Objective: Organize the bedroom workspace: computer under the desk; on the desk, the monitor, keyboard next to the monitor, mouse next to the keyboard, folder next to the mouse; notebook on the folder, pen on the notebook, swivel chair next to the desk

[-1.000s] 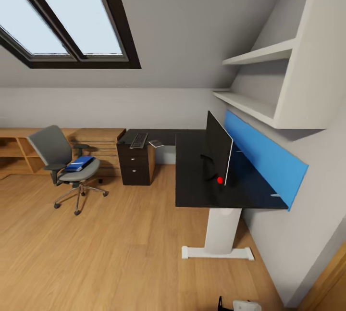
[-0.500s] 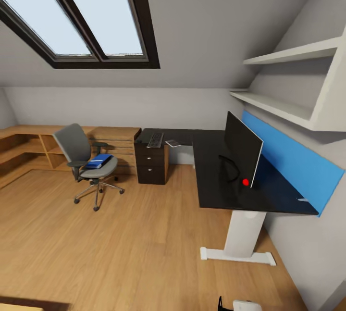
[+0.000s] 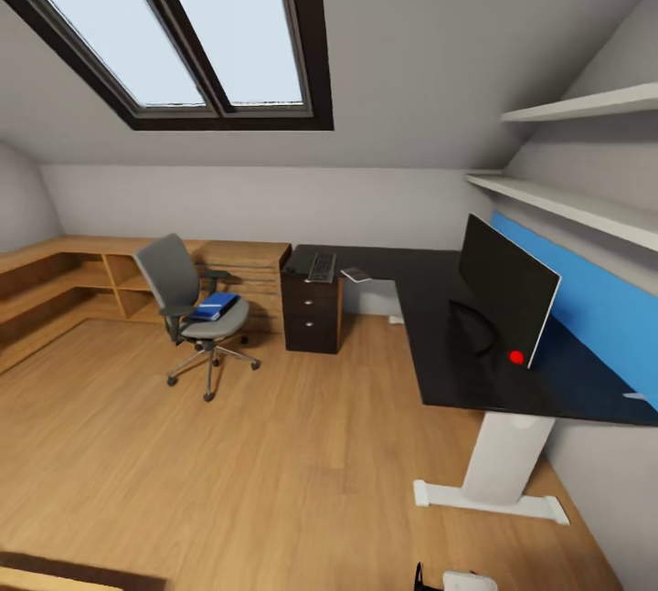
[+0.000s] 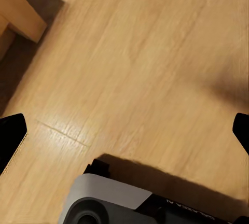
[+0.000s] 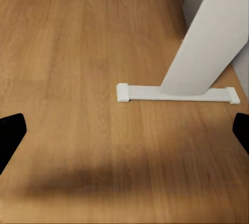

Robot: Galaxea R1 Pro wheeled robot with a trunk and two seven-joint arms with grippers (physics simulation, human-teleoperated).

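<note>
Left pincer [image 4: 124, 130] and right pincer [image 5: 124, 130]: fingertips wide apart, holding nothing, above bare floor. Keyboard [image 3: 321, 266] lies on counter [image 3: 439, 363], long axis running away from camera.

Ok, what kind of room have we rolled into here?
Looks like an attic room set up as a home office: a sloped ceiling with a skylight, a black desk carrying a monitor, and a grey swivel chair on the wood floor.

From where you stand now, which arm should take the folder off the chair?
Probably left: the folder lies on the swivel chair to the robot's left, the desk to its right. Both are still far off, so drive closer first.
</note>
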